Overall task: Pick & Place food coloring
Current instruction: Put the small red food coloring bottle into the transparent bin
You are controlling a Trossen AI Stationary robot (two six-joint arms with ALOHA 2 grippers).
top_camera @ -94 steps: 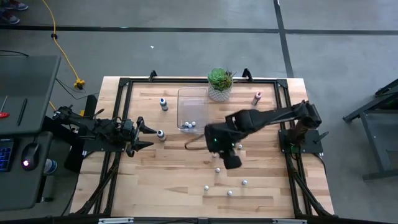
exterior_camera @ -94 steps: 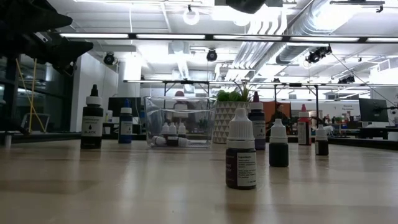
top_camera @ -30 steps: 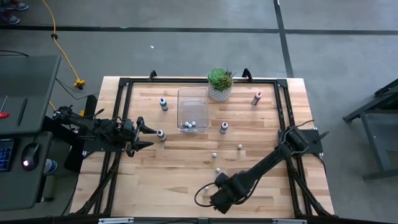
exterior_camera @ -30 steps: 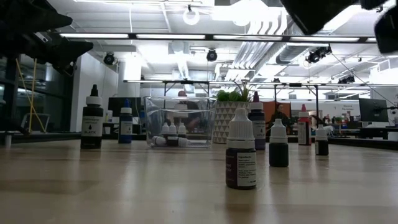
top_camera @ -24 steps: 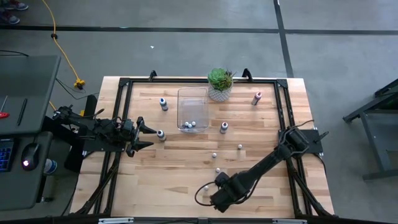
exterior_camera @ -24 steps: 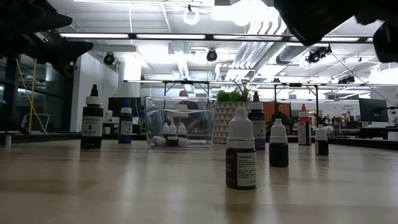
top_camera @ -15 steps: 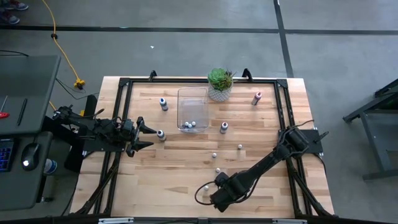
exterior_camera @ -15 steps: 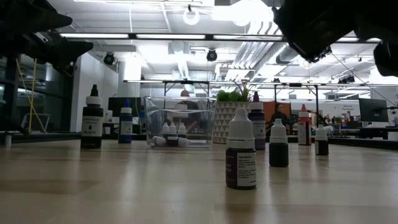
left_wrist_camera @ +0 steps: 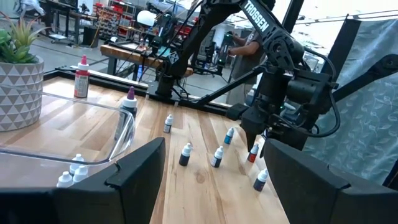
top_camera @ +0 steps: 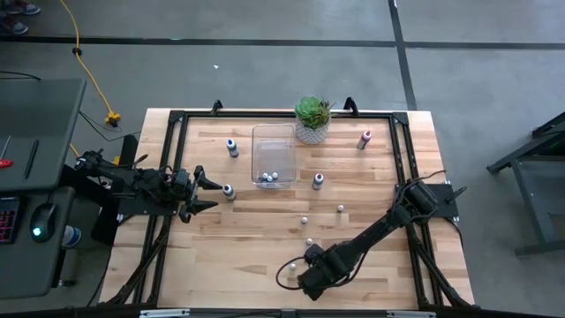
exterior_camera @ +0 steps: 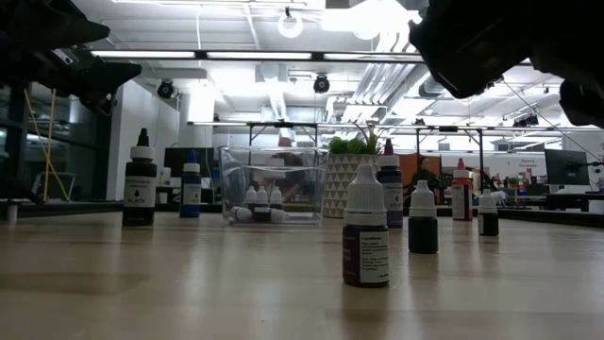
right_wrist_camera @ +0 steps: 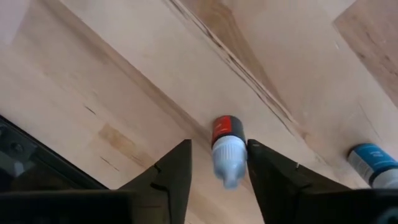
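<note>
Pale wood planks make up the table (top_camera: 221, 238), and the bin (top_camera: 273, 155) near its far edge serves as landmark. Nearest the front edge, well away from the bin, the right jaws (top_camera: 309, 269) hang low with their fingers spread; a red-labelled bottle (right_wrist_camera: 228, 148) stands upright between them, and I cannot tell whether either finger touches it. A blue-labelled bottle (right_wrist_camera: 373, 163) stands close beside that one. A white-capped bottle (top_camera: 292, 266) sits just beside the right jaws on the bin's side, and three more white-capped bottles (top_camera: 308, 241) dot the wood between the jaws and the bin. A purple bottle (top_camera: 318, 180) stands just right of the bin. Inside the bin, at its near end, lie a few whitish bottles (top_camera: 270, 177). Left of the bin, the left jaws (top_camera: 210, 193) rest spread wide, with a black-capped bottle (top_camera: 229, 190) just off their tips. A blue bottle (top_camera: 232, 147) stands left of the bin's far end. Behind the bin's right corner sits a succulent (top_camera: 312, 117), and farther right a red bottle (top_camera: 365, 139).
</note>
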